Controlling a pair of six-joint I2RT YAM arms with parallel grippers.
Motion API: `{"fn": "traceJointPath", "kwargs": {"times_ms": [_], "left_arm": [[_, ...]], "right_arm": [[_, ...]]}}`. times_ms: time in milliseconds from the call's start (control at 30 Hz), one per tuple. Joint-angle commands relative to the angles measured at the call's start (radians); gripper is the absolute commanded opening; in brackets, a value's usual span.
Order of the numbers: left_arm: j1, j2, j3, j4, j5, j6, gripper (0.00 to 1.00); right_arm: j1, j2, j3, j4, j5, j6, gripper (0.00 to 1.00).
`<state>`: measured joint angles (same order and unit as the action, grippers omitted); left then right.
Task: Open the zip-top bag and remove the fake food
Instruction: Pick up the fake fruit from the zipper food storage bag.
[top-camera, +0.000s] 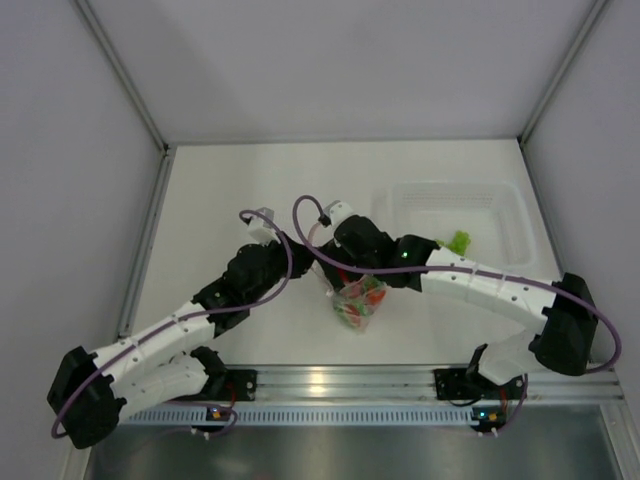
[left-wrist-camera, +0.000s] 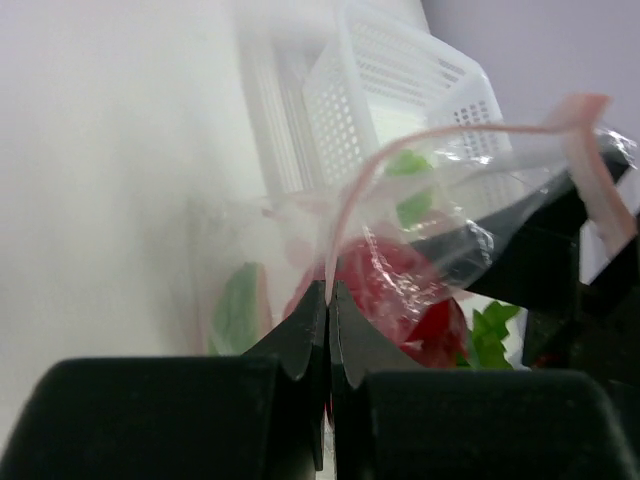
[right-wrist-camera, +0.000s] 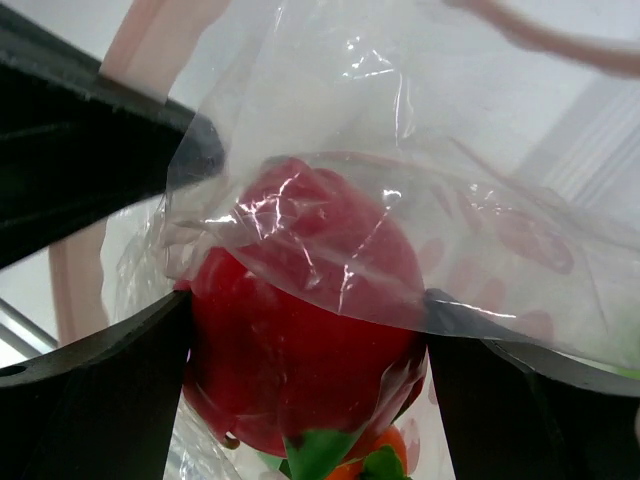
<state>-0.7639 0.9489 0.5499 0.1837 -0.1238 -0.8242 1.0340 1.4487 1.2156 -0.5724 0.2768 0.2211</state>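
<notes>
Item: zip-top bag (top-camera: 358, 303) – clear crinkled film, held up over the white table (top-camera: 250, 180) between the two arms, just in front of the clear tub (top-camera: 485, 195). Mouth open; its pink zip strip (left-wrist-camera: 440, 130) arcs up and across in a loose loop.

Contents: fake food (top-camera: 362, 296), a red, orange and green cluster seen through the film. Foremost is a red toy fruit (right-wrist-camera: 300, 380) with green tips at its lower end, partly draped in the plastic. A green leafy piece (left-wrist-camera: 490, 335) sits low at the side.

Left gripper (left-wrist-camera: 328, 295): fingers pressed together, pinching the bag's pink strip at one end of the mouth.

Right gripper (right-wrist-camera: 308, 315): jaws spread wide, one finger against each side of the red toy fruit – a grip on it (film lies over the fruit's upper half).

Also present: one bright green piece (top-camera: 459, 241) in the tub's near corner.
</notes>
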Motion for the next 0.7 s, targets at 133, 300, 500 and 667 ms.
{"fn": "traceJointPath", "kwargs": {"times_ms": [133,300,500,667], "left_arm": [[-0.002,-0.056,0.025,-0.117,-0.281,-0.064,0.00],[-0.002,-0.079,0.042,-0.179,-0.367,-0.085,0.00],[-0.002,-0.096,0.044,-0.254,-0.422,-0.093,0.00],[-0.002,-0.130,0.016,-0.285,-0.459,-0.104,0.00]], "right_arm": [[0.015,-0.145,-0.065,0.124,-0.145,-0.071,0.00],[0.031,-0.159,-0.061,0.111,-0.231,-0.181,0.00],[0.020,-0.154,-0.008,0.078,-0.206,-0.212,0.00],[-0.057,-0.160,0.035,0.052,-0.057,-0.002,0.00]]}}
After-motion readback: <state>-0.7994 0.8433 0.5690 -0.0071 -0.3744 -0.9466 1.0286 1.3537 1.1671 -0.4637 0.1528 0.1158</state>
